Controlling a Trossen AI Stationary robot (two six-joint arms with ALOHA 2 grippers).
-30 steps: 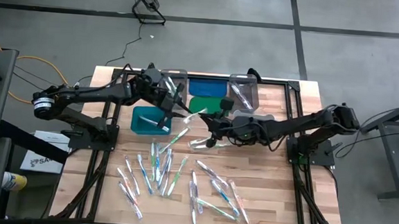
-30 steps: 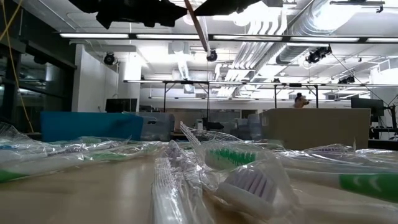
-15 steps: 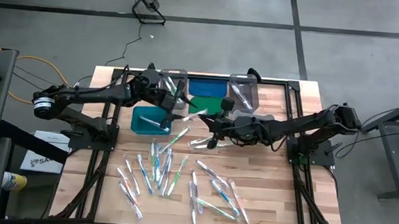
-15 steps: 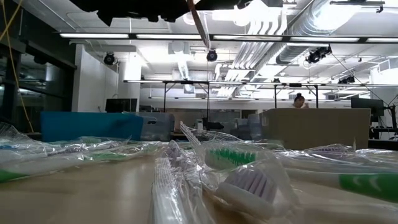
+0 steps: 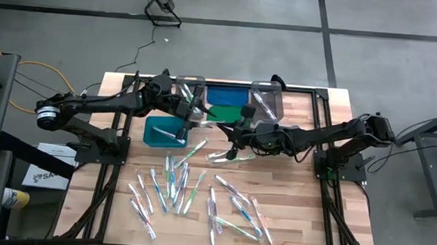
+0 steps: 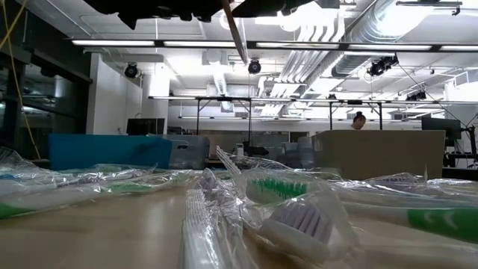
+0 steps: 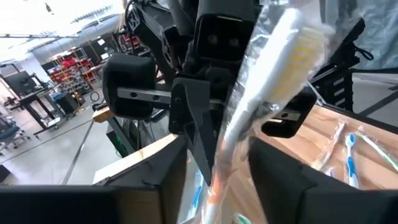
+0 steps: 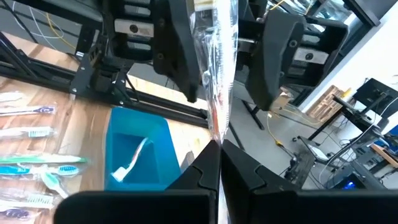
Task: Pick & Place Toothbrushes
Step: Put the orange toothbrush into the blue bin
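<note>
Hands (image 5: 217,119) facing, sharing wrapped toothbrush (image 7: 273,81)

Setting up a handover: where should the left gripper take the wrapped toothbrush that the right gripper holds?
Mid-handle, between the bristle head and the right gripper, coming straight on from opposite. The wrapped toothbrush is thin, one end is clamped, and the open left gripper straddles it.

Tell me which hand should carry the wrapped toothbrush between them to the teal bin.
Left, probably. The left hand sits close to the teal bin, open around the toothbrush. The right hand grips it but is farther from the bin.
</note>
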